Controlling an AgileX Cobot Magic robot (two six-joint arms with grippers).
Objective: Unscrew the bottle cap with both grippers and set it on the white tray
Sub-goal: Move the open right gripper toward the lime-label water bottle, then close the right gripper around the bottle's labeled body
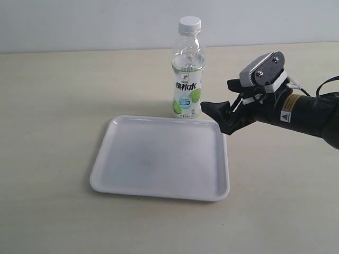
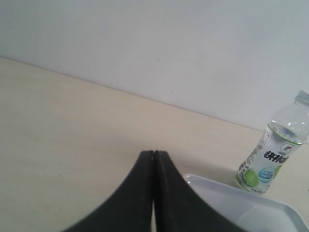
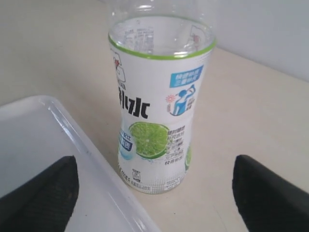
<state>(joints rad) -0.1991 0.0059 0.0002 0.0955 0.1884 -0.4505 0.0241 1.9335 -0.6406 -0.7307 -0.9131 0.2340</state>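
1. The bottle is seen upright on the table, just behind the tray's far edge. The cap is not yet unscrewed.
2. The right gripper is spread wide and empty, near the bottle's lower label. 1 jaw is held over the tray's corner and the other over the table, and nothing is touched.
3. The left gripper is clenched on nothing, well apart from the bottle.
4. The bottle could be knocked over if the jaws are closed off-centre, or if the tray's rim is caught by the nearer jaw.
5. If the thin body is gripped loosely, it could be spun along with the cap. If it is squeezed hard, it could be crushed.
6. The cap cannot be taken until the left gripper is opened. Being small, it could be dropped or rolled over the low rim.
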